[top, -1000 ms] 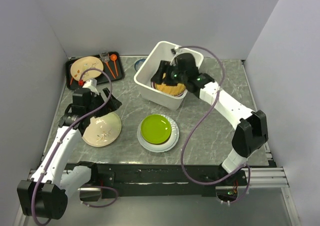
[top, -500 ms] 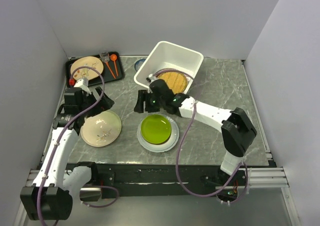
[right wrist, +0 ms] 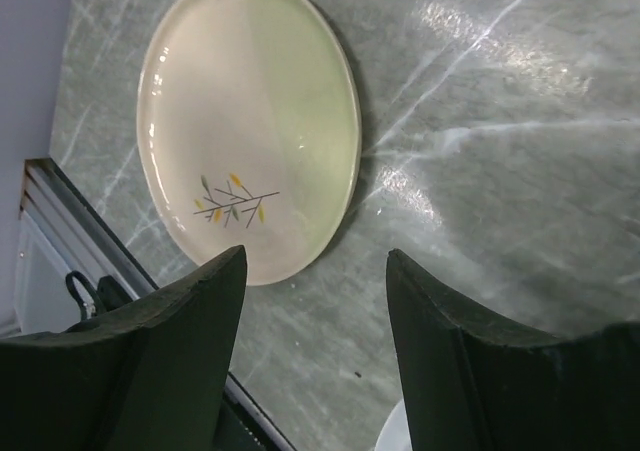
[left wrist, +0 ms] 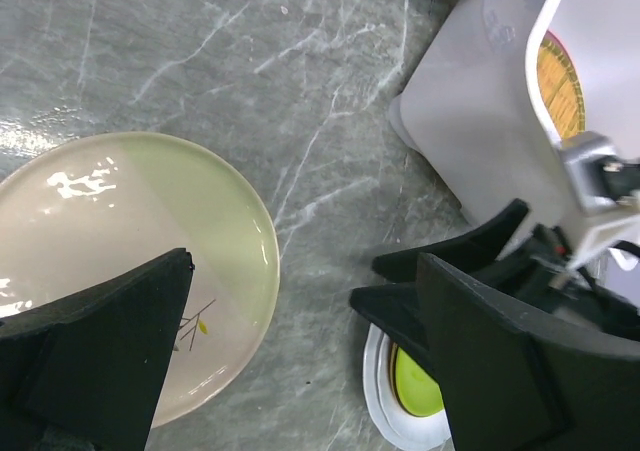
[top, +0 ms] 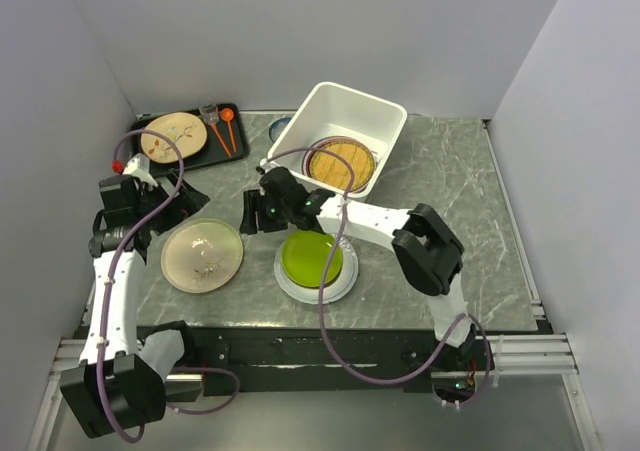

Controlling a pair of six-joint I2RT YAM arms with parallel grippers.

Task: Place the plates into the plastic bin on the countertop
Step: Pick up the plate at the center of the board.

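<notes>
Hovering above the countertop (top: 440,171) on the left side, the left gripper (left wrist: 300,271) has its fingers spread wide w/ nothing between them. Under it, the wrist view shows the cream twig-pattern plate (top: 203,256), which lies flat on the marble and is not touched.

The right gripper (right wrist: 315,261) reaches across to the left, just beside the lime green plate (top: 312,258). Its fingers are apart too & grip nothing; marble and the twig plate show beneath.

The lime green plate sits on a white plate (top: 345,283), approx. mid-counter, near the front edge. The woven yellow plate (top: 340,163) already lies flat inside the plastic bin (top: 360,111). The bin stands at the back of the countertop, behind the stacked pair.

The black tray (top: 208,143) is in the back-left corner. A blue-rimmed dish (top: 281,126) is partly hidden by the bin's left side.
</notes>
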